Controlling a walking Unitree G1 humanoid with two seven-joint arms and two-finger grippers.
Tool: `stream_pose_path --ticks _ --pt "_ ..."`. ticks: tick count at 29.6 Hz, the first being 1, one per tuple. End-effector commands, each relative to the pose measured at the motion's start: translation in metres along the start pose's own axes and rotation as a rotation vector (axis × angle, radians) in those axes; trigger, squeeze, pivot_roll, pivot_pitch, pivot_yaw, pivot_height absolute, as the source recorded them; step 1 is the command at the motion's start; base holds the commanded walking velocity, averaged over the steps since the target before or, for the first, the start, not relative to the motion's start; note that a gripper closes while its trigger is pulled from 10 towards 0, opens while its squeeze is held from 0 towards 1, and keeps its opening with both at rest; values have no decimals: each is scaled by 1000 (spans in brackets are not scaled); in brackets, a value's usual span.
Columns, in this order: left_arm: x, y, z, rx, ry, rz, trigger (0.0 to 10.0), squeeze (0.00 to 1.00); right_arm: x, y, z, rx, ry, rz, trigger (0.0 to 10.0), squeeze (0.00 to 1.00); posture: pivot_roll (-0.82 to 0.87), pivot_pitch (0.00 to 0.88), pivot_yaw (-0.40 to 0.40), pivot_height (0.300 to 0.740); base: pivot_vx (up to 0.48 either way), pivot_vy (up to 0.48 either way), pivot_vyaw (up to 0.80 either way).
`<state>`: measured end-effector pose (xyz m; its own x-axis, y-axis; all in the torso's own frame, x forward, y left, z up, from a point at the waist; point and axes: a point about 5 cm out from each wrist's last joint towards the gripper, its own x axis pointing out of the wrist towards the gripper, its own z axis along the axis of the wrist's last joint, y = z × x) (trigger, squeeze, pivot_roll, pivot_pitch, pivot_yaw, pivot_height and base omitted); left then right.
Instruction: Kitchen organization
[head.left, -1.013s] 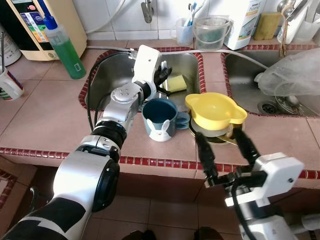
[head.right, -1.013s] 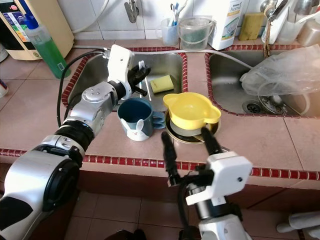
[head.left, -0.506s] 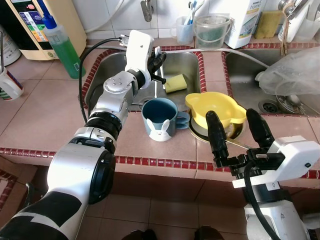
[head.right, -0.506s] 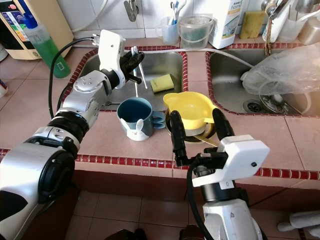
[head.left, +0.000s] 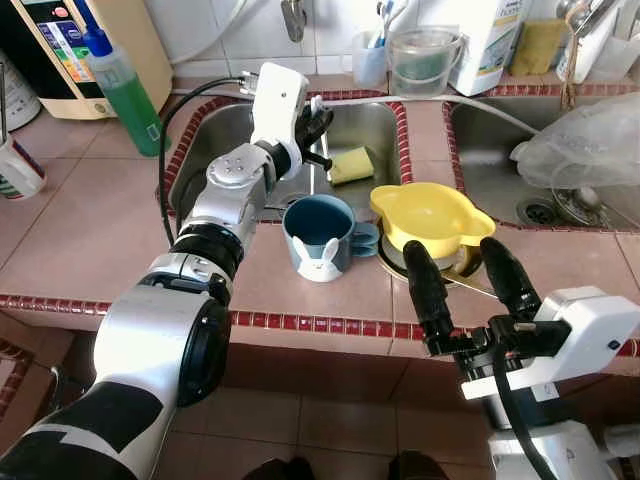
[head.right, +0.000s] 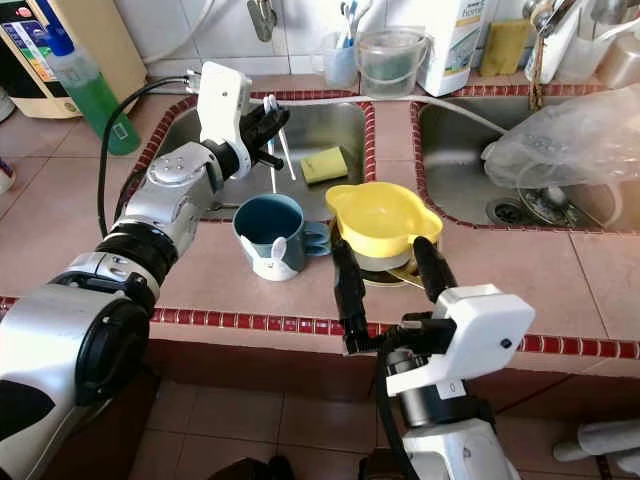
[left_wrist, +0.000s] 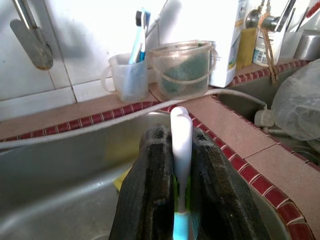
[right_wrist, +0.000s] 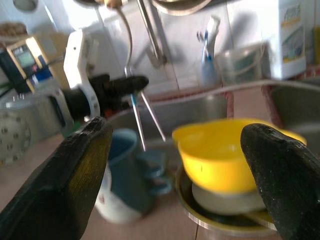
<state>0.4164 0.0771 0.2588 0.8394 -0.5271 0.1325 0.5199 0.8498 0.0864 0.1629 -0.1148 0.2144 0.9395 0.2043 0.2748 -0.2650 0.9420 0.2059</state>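
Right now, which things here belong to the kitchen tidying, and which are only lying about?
Job in hand:
left tool, shut on two thin utensils
open right tool
yellow plastic bowl
blue rabbit mug

Lying about:
green soap bottle
yellow sponge
clear toothbrush cup

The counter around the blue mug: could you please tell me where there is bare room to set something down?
Bare tile lies left of the blue mug, toward the green bottle. Right of it is crowded: the yellow bowl sits on stacked dishes, with the right tool hovering before them.
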Motion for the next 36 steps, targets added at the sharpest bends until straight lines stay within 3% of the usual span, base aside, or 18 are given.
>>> stream_pose_path --ticks 1,9,10,11,12,36 --pt "1 4 9 18 -19 4 10000 0 -4 4 7 12 -12 20 10000 0 -384 207 126 711 0 0 0" --pt "2 3 10 21 -22 8 10000 0 -5 6 8 9 -3 28 10000 0 -392 208 130 711 0 0 0" --pt "2 4 12 12 -29 7 10000 239 -6 6 8 10 -2 29 10000 0 -393 209 131 711 0 0 0" --pt "2 4 13 4 -31 11 10000 553 -6 6 8 10 0 29 10000 0 -393 209 132 711 0 0 0" --pt "2 5 15 -23 -39 9 10000 1000 -7 6 8 8 2 29 10000 0 -394 209 132 711 0 0 0" --pt "2 9 20 -22 -51 4 10000 1000 -3 5 6 0 -3 38 10000 0 -379 186 134 711 0 0 0"
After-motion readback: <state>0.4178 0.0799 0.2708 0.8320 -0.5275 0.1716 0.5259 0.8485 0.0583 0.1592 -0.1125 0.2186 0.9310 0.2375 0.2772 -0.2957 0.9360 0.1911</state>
